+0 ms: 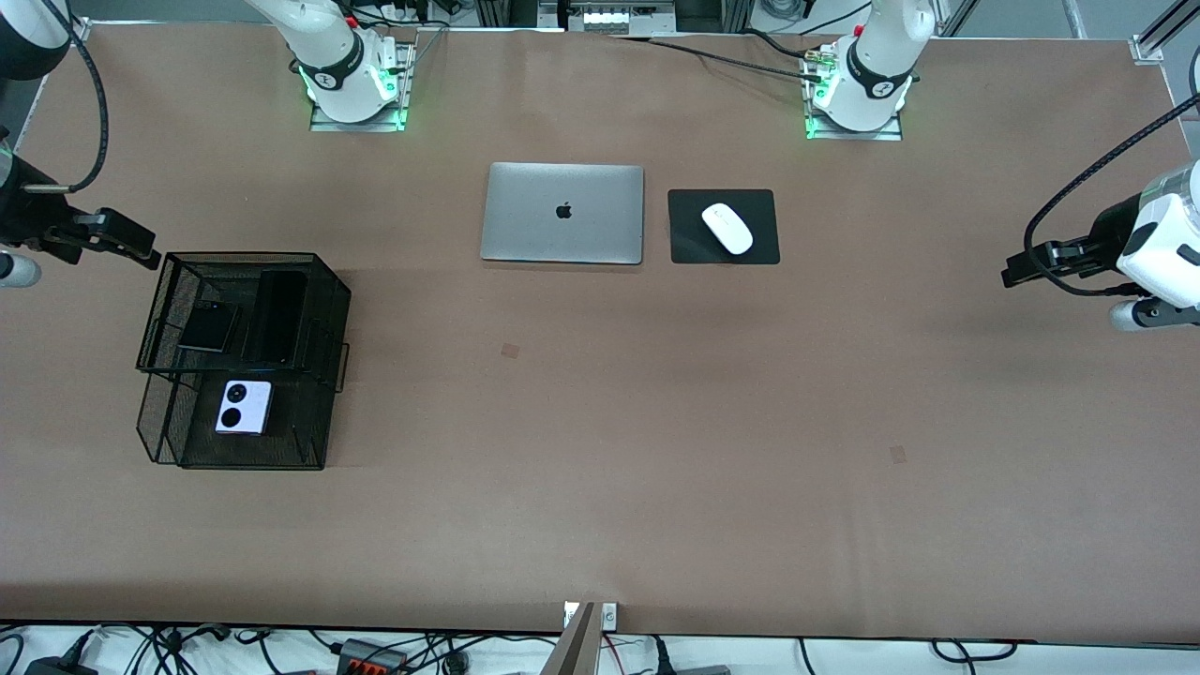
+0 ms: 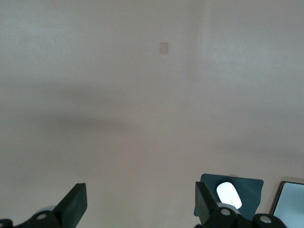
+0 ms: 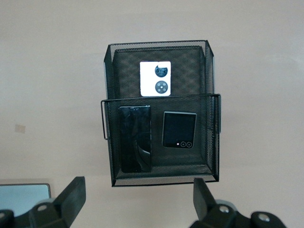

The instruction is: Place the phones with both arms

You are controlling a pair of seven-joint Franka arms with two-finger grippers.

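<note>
Right gripper [image 1: 141, 246] hangs with fingers spread and empty over the table just beside the black mesh tray [image 1: 164, 281], at the right arm's end; left gripper [image 1: 1022, 272], likewise spread and empty, waits over bare table at the left arm's end; all three phones lie flat in the tray, long black slab [image 3: 135, 137] and small black phone [image 3: 178, 129] on the upper tier, lilac-white phone [image 3: 155, 78] on the lower, apparently already stowed; silver laptop [image 1: 562, 213] bears an apple logo; white mouse [image 1: 727, 228] sits on its pad; no other writing legible
</note>
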